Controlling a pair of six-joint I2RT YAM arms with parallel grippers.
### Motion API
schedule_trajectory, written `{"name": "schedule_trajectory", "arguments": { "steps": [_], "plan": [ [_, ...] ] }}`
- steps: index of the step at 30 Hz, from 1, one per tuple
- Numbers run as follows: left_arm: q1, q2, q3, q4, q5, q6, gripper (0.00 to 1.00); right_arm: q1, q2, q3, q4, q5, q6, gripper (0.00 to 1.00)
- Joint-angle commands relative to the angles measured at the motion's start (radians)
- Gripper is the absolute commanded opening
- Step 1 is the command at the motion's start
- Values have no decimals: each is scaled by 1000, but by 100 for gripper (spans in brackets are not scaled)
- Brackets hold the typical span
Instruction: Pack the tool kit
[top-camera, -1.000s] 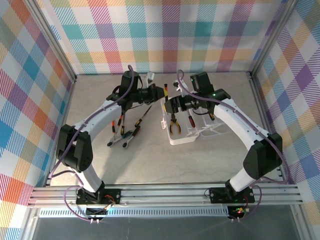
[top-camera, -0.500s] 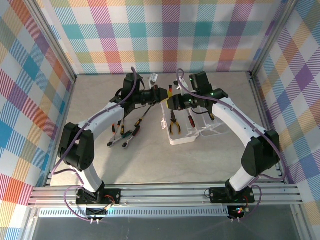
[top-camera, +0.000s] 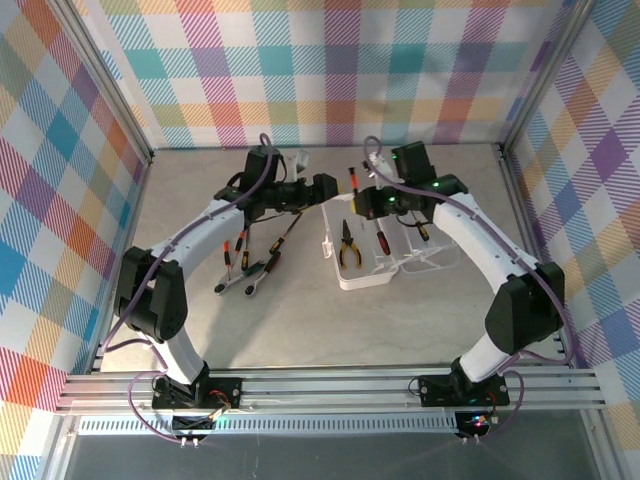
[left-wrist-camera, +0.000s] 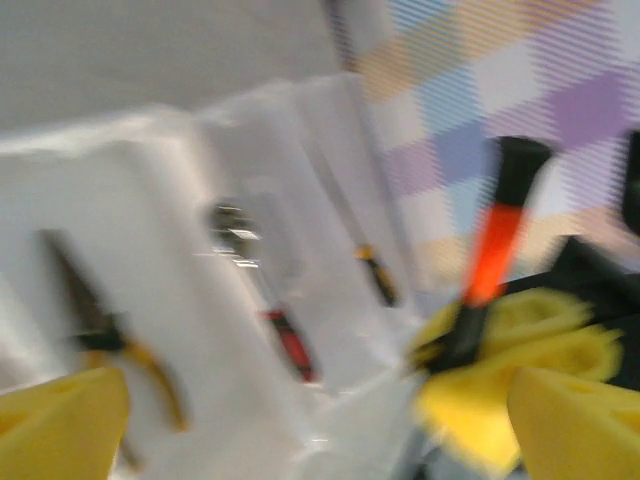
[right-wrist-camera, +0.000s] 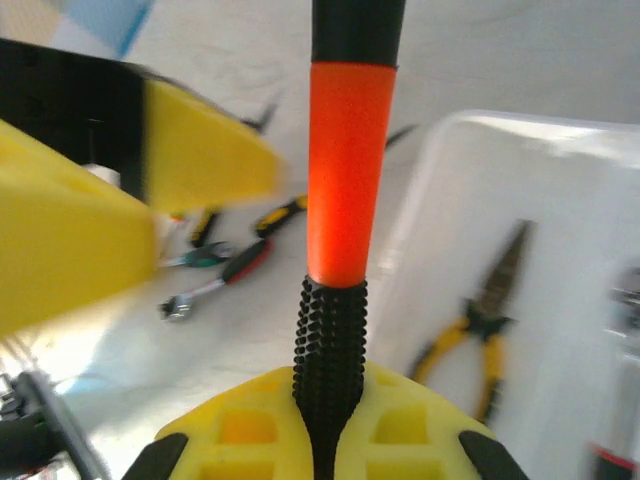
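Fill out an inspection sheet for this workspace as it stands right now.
Surface: grey table, bare areas look clean.
Job's things: clear case open, with yellow-handled pliers and a red-handled tool inside; loose tools lie on the table left of the case; orange-handled screwdriver held in the air near the case's far left corner.
Clutter: nothing seen.
Grippers: right gripper has its fingers shut on the screwdriver's black end; left gripper is open beside it, holding nothing.
Cables: purple cables run along both arms.
Surroundings: plaid walls on three sides, aluminium frame at the near edge.
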Motion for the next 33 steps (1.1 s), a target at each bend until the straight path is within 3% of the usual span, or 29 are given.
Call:
{"name": "schedule_trajectory", "arguments": {
  "steps": [1,3,6,22,27,33],
  "plan": [
    [61,-84,74,-363,-337,236,100,-89,-52,17,-155,178,-100,0],
    [85,-89,89,-454,-486,273,100,-113,-44,20,-220,313,-143,0],
    [125,-93,71,-509,-579,289,100,-142,-2,28,-305,495,-187,0],
    [158,-75,-5,-495,-567,277,99,-193,95,41,-341,755,-208,0],
    [158,-73,-10,-496,-570,280,99,-198,135,47,-350,760,-208,21],
    [158,-71,-21,-512,-609,294,100,-198,114,49,-344,727,-201,34]
  ]
}}
